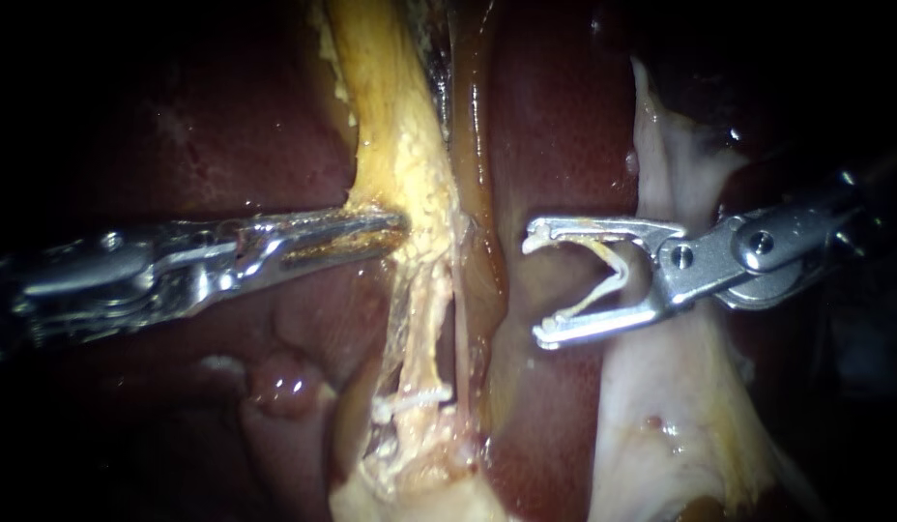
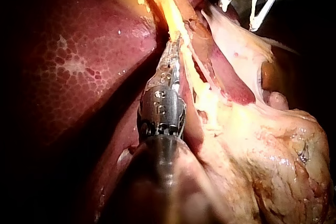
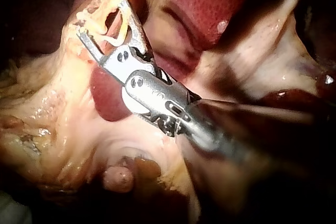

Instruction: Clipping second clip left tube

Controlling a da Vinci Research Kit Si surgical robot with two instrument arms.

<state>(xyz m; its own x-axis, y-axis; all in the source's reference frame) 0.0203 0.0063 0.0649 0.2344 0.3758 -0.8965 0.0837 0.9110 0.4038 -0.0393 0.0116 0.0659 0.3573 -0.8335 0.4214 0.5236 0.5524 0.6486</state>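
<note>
Surgical work site, seen close up; the room beyond cannot be told, as every view falls away into dark at its edges. Evidence: wet, dark red liver (image 1: 564,126) with a fine mottled surface fills the wrist views, with pale membrane and yellow fat beside it. Two slender steel tools reach in. Left instrument (image 1: 395,232): tip closed on a yellowish strand (image 1: 410,174). Right instrument (image 1: 535,287): carries a pale V-shaped clip (image 1: 615,274) at its tip. Light is narrow and glares off the tissue.

The endoscope sits close, facing the tube (image 1: 410,184) gripped by the left claw (image 1: 390,232). Each wrist camera looks along its shaft (image 2: 163,161). All views share the right claw's (image 1: 535,287) clip (image 1: 613,275).
</note>
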